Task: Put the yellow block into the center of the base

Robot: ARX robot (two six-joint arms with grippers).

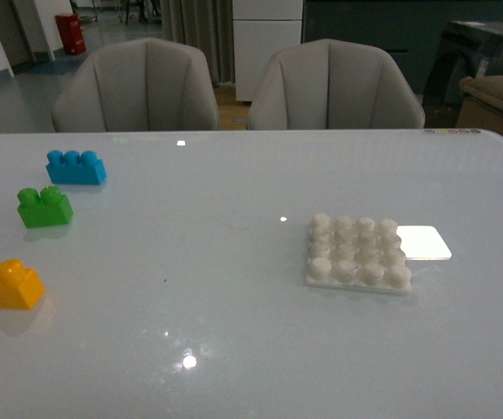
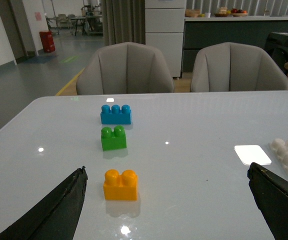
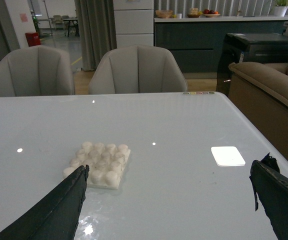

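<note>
The yellow block [image 1: 6, 284] lies on the table at the near left in the front view. It also shows in the left wrist view [image 2: 121, 185], just inside the left finger of my open, empty left gripper [image 2: 169, 207]. The white studded base [image 1: 359, 253] sits right of centre. It also shows in the right wrist view [image 3: 100, 163], close to one finger of my open, empty right gripper [image 3: 169, 207]. Neither arm shows in the front view.
A green brick [image 1: 44, 207] and a blue brick [image 1: 76, 167] lie behind the yellow block at the left. A flat bright white patch [image 1: 423, 242] lies beside the base. Two grey chairs [image 1: 138, 87] stand behind the table's far edge.
</note>
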